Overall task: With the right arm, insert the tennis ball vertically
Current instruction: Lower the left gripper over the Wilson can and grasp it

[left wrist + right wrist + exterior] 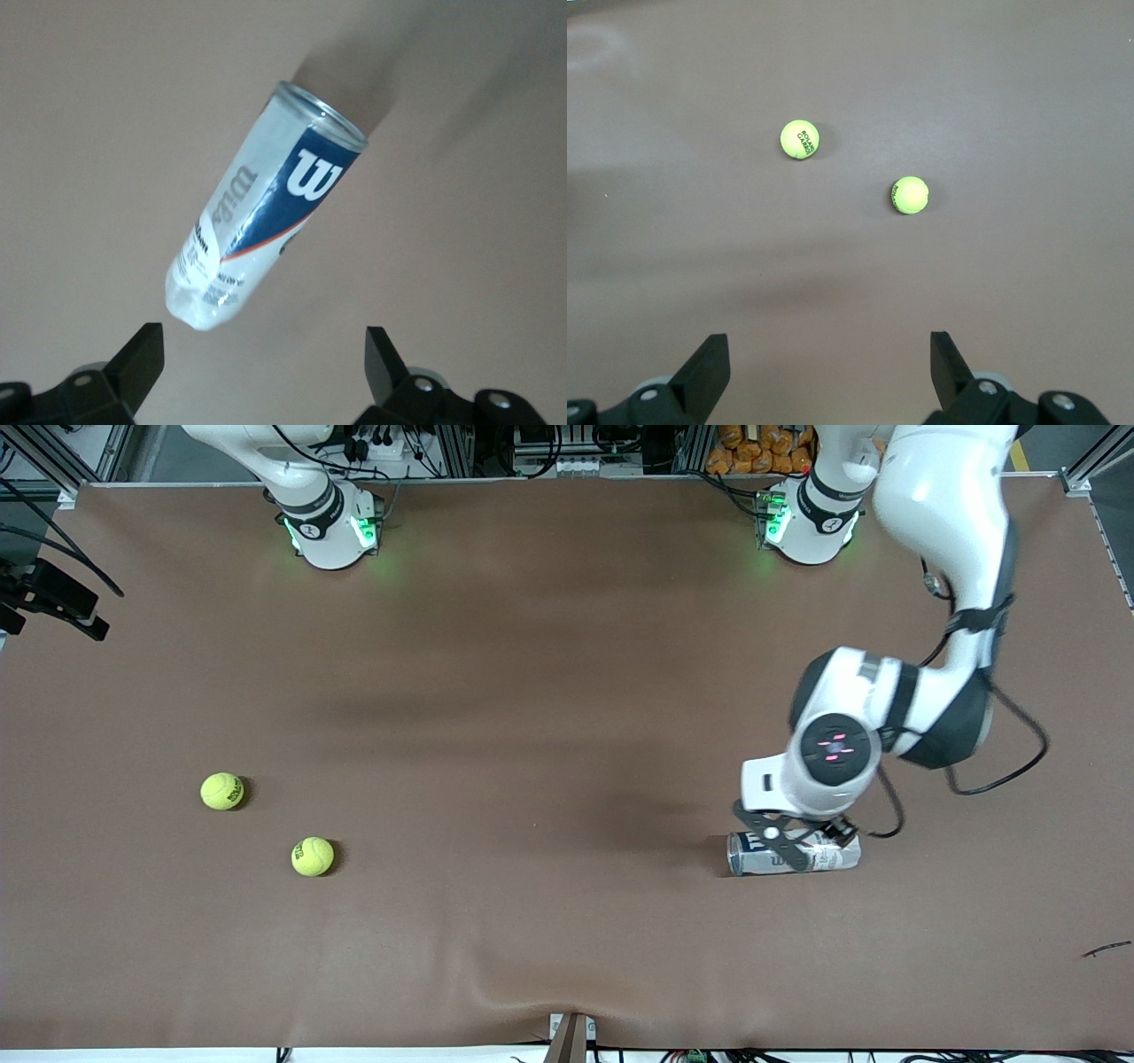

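A: Trouble is most likely at the can [794,853]. It lies on its side on the brown table [532,691] toward the left arm's end, with the left gripper [795,834] poised over it, fingers spread to either side and gripping nothing. A vertical insertion probably needs that can stood upright and steadied, and a clear, round plastic tube looks apt to roll or slide out of a pinch.

B: And the right arm [310,505]?

A: Only its base, lower links and gripper show in the front view. In the right wrist view the right gripper [828,372] hangs well above the table with its fingers apart and empty, looking down on both balls. Two balls so alike could lead to a misjudged approach; a fuzzy sphere nudged off-centre would likely roll away.

B: How do they look?

A: Both are yellow-green with dark lettering. One tennis ball [312,856] lies nearer the front camera; the second ball [221,791] lies farther from it, close by but apart, toward the right arm's end. Both sit well apart from the can.
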